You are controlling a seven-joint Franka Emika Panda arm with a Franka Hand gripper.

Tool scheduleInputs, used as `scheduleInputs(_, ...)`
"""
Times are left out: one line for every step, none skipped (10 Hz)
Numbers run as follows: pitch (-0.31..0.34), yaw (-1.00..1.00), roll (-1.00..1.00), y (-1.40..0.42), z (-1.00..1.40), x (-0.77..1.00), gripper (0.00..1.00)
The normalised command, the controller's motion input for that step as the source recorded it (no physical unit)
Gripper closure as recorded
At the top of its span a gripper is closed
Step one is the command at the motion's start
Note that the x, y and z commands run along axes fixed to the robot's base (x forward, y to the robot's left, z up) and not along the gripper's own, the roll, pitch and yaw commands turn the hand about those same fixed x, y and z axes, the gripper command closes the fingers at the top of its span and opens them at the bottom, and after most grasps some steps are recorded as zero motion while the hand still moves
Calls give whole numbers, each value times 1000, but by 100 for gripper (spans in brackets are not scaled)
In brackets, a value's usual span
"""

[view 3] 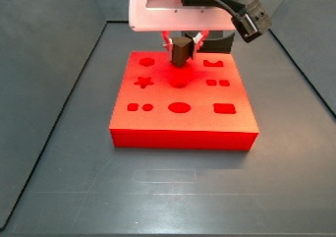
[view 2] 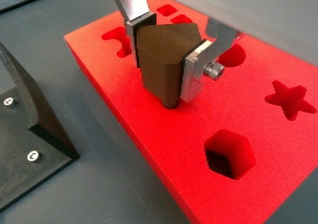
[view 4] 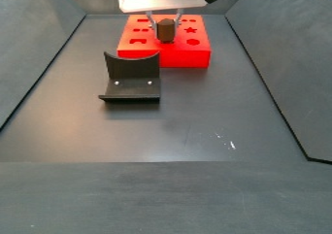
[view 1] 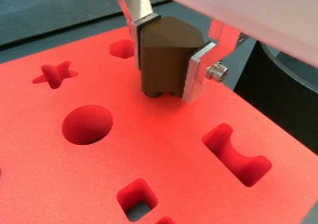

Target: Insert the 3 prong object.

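Observation:
My gripper [view 1: 170,68] is shut on the 3 prong object [view 1: 159,56], a slim dark-brown piece held upright between the silver fingers [view 1: 199,72]. Short stubs show at its lower end. It hangs over the red block [view 1: 149,153] with shaped holes, and its lower end is at or just above the block's top face, between the hexagon and arch-shaped holes, where its own holes belong. The gripper [view 2: 165,56] and the 3 prong object [view 2: 159,70] also show in the other wrist view. In one side view the gripper [view 3: 182,44] [view 4: 166,22] is over the back half, in the other over the front half, of the red block [view 3: 184,128] [view 4: 189,55].
The block has a star hole [view 1: 52,74], a round hole [view 1: 87,124], an arch-shaped hole [view 1: 233,155] and a hexagon hole [view 2: 228,153] near the piece. The dark fixture [view 4: 130,78] stands on the floor in front of the block and also shows in a wrist view [view 2: 25,125]. Dark walls enclose the floor.

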Motion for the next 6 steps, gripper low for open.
scheduleInputs(19, -43, 259, -123, -529, 0, 100)
scheduleInputs(103, -57, 180, -114, -597, 0, 100)
scheduleInputs(149, -20, 0, 0, -166, 0, 100)
scheduleInputs(19, 0, -4, 0, -37, 0, 100)
scheduleInputs(79, 0, -57, 14, -277, 0, 100)
scheduleInputs(60, 0, -47, 20, -114, 0, 100)
